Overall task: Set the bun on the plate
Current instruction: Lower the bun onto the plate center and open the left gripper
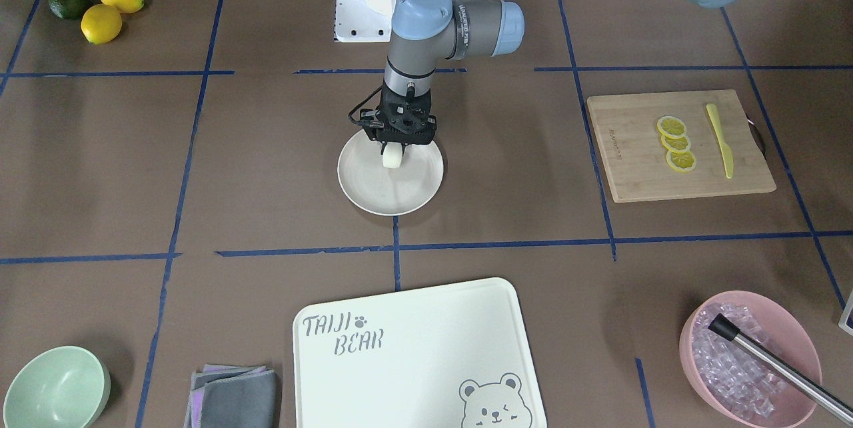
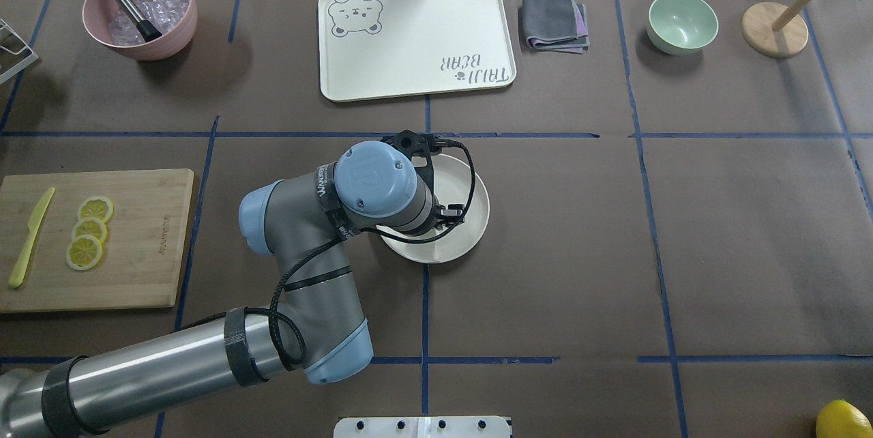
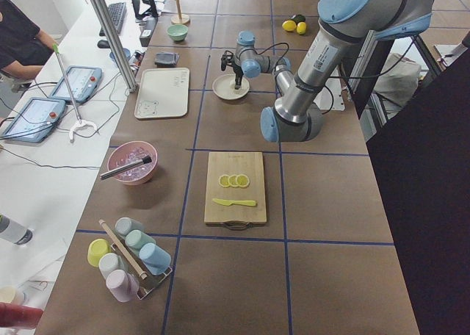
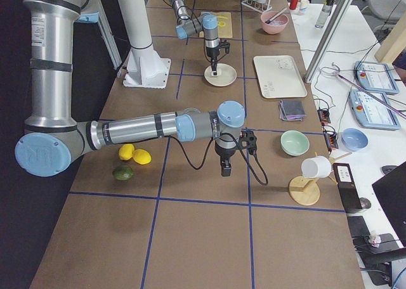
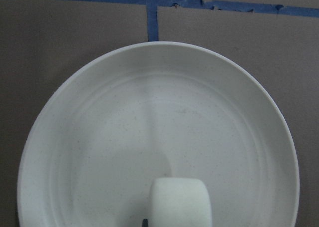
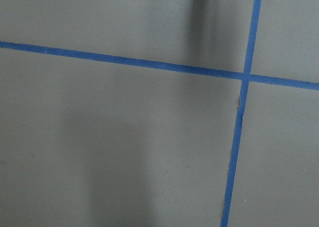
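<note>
The round cream plate (image 1: 400, 196) lies in the middle of the table. The small white bun (image 1: 392, 158) hangs over the plate's robot-side half, between the fingers of my left gripper (image 1: 394, 151), which points straight down and is shut on it. In the left wrist view the bun (image 5: 180, 203) fills the bottom centre with the plate (image 5: 99, 137) spread beneath it; whether the bun touches the plate I cannot tell. From overhead the wrist hides the bun, but much of the plate shows. My right gripper (image 4: 225, 168) hovers over bare table far off; it is empty, but I cannot tell whether it is open or shut.
The TAIJI BEAR tray (image 1: 413, 355) lies beyond the plate. A cutting board (image 1: 626, 168) carries lemon slices and a yellow knife. Also on the table are a pink ice bowl (image 1: 806, 355), a mint bowl (image 1: 56, 388), a folded cloth (image 1: 233, 398) and whole lemons (image 1: 101, 23).
</note>
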